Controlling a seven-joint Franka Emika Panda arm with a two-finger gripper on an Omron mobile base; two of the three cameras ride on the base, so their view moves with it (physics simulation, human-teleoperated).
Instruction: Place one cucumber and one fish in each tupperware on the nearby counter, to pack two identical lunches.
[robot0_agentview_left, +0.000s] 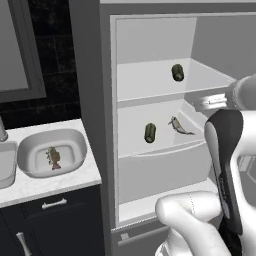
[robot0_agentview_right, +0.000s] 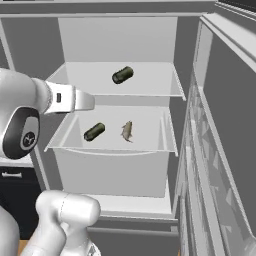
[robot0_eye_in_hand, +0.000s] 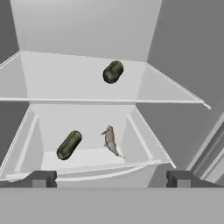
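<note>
- The gripper (robot0_eye_in_hand: 111, 178) hung in front of the open fridge (robot0_agentview_right: 210, 100) with its fingers (robot0_eye_in_hand: 41, 178) spread wide apart and nothing between them, so no pick had begun.
- Two cucumbers waited inside: the upper cucumber (robot0_eye_in_hand: 113, 71) on the top shelf (robot0_eye_in_hand: 52, 83) and the lower cucumber (robot0_eye_in_hand: 69, 145) in the drawer-like shelf (robot0_eye_in_hand: 83, 159) below, just beside the grey fish (robot0_eye_in_hand: 110, 140) but apart from it.
- That closeness looked like the main hazard: reaching for the lower cucumber, one wide finger might have nudged the fish or pushed it against the shelf wall.
- The cucumbers were round and lay at a slant; a grip off their middle could have sent one rolling toward the back.
- The raised front lip of the lower shelf seemed likely to catch the fingertips on a low approach.
- On the counter (robot0_agentview_left: 55, 182), the rounded tupperware (robot0_agentview_left: 75, 142) already held one fish (robot0_agentview_left: 53, 157) and no cucumber; the second tupperware (robot0_agentview_left: 6, 165) showed just beside it at the edge of the left base view, contents unclear.
- Dropping a second fish into the rounded one would, I judged, have spoiled the matching lunches.
</note>
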